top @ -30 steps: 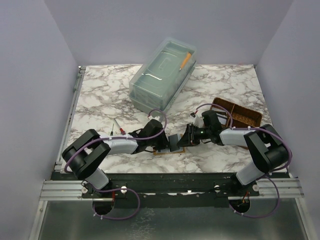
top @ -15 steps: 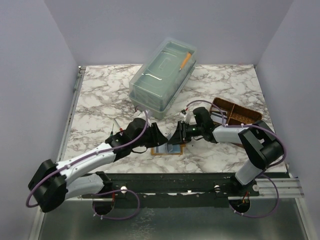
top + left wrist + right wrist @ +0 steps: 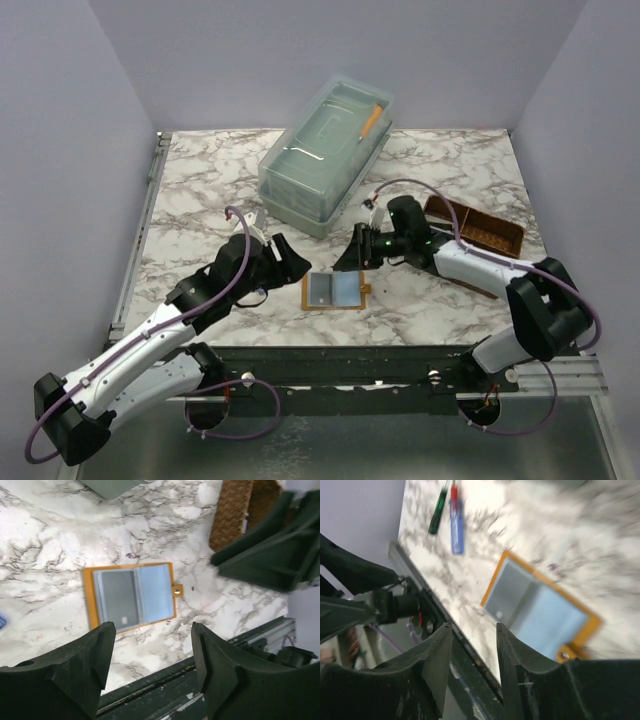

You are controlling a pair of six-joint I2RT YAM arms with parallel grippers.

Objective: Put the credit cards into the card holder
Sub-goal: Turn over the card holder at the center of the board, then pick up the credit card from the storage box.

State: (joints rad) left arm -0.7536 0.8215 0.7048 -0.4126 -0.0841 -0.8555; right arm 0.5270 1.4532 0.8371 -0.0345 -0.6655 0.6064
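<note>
Marble table (image 3: 200, 200): holder (image 3: 333, 291) lies open flat near the front edge, between the arms.
Both tools are empty and hover clear of it: left gripper (image 3: 285, 258) wide, right gripper (image 3: 352, 255) part-open. A grey card (image 3: 119, 597) looks seated in the panel away from the snap tab (image 3: 176, 591). No loose cards seen. Next is probably to find another card or fold it shut. No legible writing.

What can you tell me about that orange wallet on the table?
The card holder is a flat, orange-tan, leather-like folding wallet lying open on the marble table near its front edge. Its left panel is grey, its right panel light blue, and a small snap tab sticks out on the right. Only the table appears to touch it.
</note>
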